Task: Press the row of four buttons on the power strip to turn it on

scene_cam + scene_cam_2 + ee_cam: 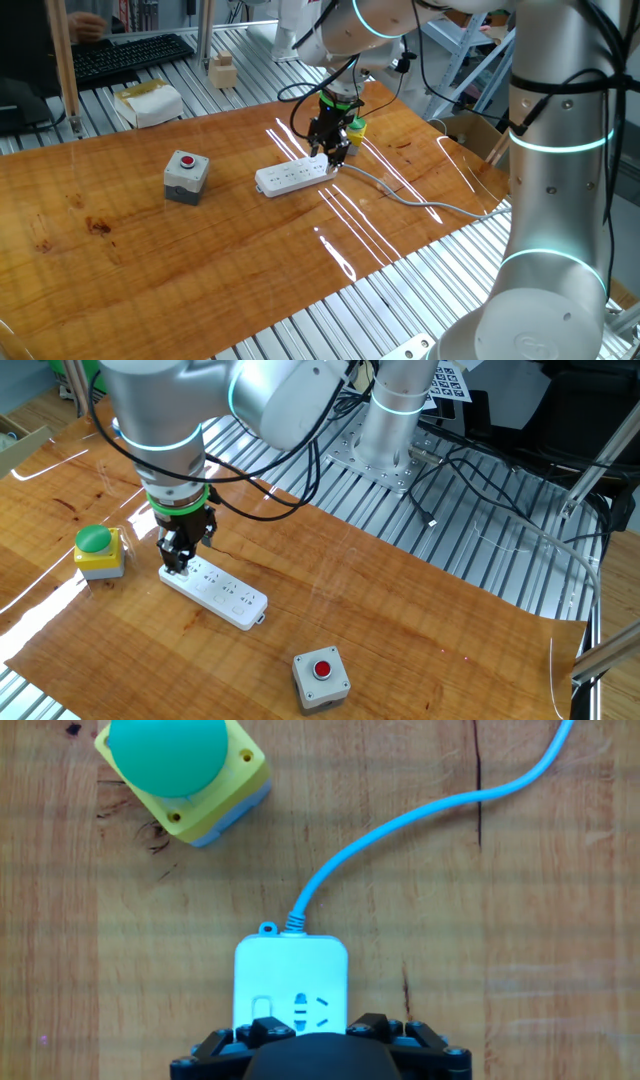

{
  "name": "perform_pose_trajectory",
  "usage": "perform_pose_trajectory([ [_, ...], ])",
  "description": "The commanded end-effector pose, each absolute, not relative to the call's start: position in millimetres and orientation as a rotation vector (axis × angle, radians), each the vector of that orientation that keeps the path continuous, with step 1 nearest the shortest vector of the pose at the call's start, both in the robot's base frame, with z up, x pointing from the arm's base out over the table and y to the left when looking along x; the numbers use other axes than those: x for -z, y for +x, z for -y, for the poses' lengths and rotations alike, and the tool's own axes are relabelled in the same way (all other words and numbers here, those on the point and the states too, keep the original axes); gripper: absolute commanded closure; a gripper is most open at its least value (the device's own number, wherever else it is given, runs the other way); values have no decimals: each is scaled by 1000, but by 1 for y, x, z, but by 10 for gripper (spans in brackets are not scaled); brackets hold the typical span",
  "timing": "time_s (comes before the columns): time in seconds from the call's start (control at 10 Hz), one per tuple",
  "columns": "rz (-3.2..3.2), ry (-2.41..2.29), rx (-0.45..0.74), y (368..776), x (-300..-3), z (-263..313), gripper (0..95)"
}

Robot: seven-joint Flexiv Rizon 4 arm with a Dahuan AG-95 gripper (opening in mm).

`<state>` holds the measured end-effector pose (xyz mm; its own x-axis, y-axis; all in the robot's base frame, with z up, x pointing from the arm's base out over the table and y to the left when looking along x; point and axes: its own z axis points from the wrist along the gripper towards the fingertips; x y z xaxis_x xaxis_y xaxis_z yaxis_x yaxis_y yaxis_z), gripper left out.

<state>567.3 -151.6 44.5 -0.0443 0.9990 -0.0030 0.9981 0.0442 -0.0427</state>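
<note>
Your gripper [334, 152] hangs straight down over the cable end of the power strip [292, 176], fingertips at or just above its top face; the fingers are partly spread, but you cannot tell whether they actually touch the plastic. The strip lies flat on the wooden table [200, 260], running away from the gripper toward the grey box with the red button [186, 175], which sits well beyond the strip's far end. The row of four buttons [213, 589] is only faintly visible along the strip's edge in the other fixed view, too small to read their positions. In the hand view the grey cable [400, 825] leaves the strip's end just ahead of the fingers, and the yellow box with the green cap [183, 775] stands beyond that end, off to one side.
</note>
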Motion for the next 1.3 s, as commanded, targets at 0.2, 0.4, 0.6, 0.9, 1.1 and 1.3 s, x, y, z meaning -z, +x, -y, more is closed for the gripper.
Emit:
perform_pose_trajectory([
  [0.2, 2235, -2162, -42, 567, -44, 152, 190],
  [0.4, 2233, -2164, -44, 567, -44, 152, 190],
  [0.6, 2231, -2164, -42, 566, -42, 153, 190],
  [0.9, 2239, -2164, -48, 564, -36, 156, 190],
  [1.1, 2231, -2168, -47, 564, -34, 158, 190],
  [1.3, 2226, -2175, -48, 562, -31, 159, 190],
])
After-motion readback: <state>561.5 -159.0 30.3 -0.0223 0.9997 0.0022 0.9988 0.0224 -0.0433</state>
